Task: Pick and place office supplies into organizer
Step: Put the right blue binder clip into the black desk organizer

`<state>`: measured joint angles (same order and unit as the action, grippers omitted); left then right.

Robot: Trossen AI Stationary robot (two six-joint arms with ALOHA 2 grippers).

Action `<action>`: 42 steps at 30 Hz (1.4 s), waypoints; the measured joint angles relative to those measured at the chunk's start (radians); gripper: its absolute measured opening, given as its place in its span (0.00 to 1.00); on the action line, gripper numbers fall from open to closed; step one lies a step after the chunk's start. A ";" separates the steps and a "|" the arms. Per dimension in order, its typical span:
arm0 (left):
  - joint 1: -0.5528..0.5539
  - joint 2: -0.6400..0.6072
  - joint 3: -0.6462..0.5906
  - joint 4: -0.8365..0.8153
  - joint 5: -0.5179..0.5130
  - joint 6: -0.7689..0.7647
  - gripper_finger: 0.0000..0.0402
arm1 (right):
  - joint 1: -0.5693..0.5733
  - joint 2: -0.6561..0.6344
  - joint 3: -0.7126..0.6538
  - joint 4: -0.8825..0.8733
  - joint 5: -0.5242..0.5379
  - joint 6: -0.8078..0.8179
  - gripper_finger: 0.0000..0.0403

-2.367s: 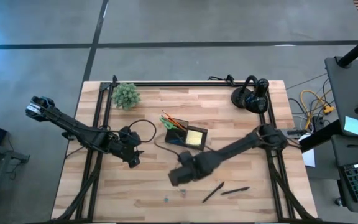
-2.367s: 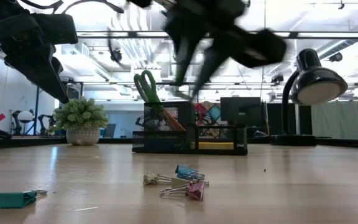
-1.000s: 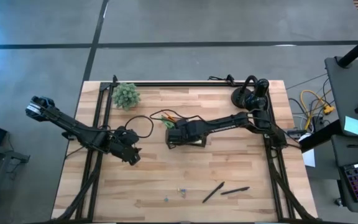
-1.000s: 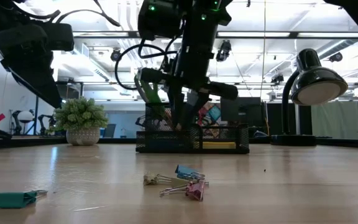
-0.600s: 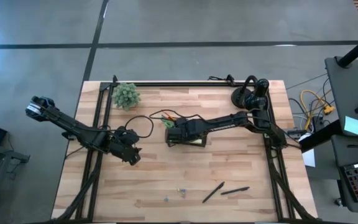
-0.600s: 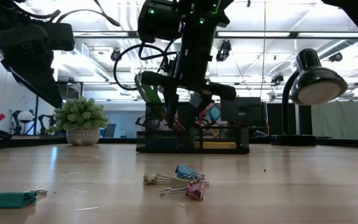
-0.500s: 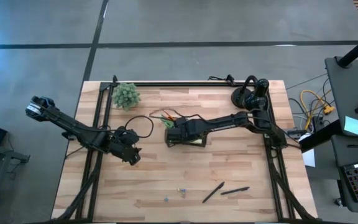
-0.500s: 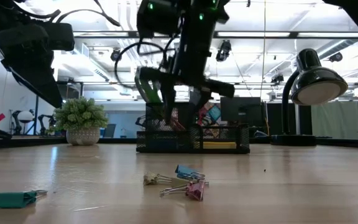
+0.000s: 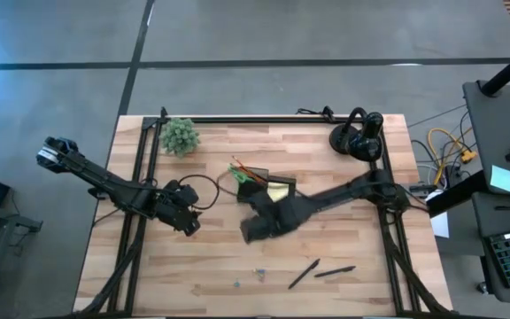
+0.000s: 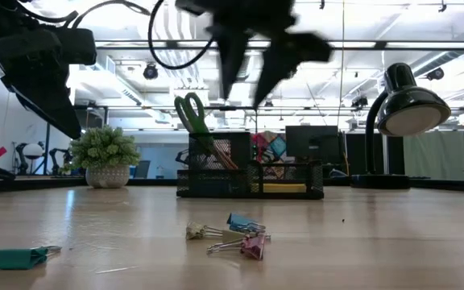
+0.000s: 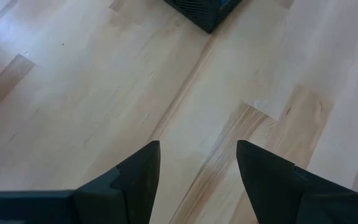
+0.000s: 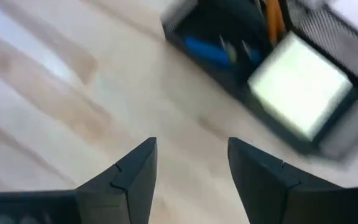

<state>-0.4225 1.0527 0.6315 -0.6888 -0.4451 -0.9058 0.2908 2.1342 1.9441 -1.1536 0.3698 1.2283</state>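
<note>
Lifting clear of the organizer (image 9: 266, 190) since a second ago, right gripper (image 12: 188, 177) now spread and empty, a blue piece (image 12: 208, 50) lying in its compartment; binder clips (image 10: 230, 234) and black pens (image 9: 318, 272) remain on table; left gripper (image 11: 197, 177) waits, spread.

Sticky pad (image 9: 279, 190) in organizer (image 9: 257, 182) (plant (image 9: 181, 136) behind).

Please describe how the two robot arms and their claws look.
Both arms are dark, slim and jointed. A black cable loops beside the left arm; the right arm looks alike. The left claw and the right claw each have two flat, black, tapered fingers.
</note>
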 joint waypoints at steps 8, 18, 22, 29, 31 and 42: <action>0.000 0.000 0.000 0.000 0.000 0.005 0.49 | 0.178 -0.009 -0.010 -0.060 -0.046 0.195 0.46; -0.004 0.006 -0.002 0.000 0.055 0.085 0.49 | 0.341 0.050 -0.070 0.216 -0.168 0.015 0.46; -0.010 0.006 -0.002 0.000 0.120 0.126 0.49 | 0.340 0.080 -0.071 0.227 -0.227 0.044 0.46; -0.035 0.020 -0.002 0.030 0.205 0.127 0.49 | 0.324 0.129 -0.071 0.323 -0.252 0.004 0.46; -0.047 0.026 -0.002 0.045 0.207 0.127 0.49 | 0.316 0.135 -0.070 0.328 -0.248 -0.009 0.46; -0.090 0.041 -0.003 0.088 0.211 0.100 0.49 | 0.221 0.153 -0.083 0.333 -0.241 0.091 0.40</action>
<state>-0.5122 1.0939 0.6287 -0.6012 -0.2345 -0.8062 0.5114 2.2869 1.8614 -0.8203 0.1291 1.3195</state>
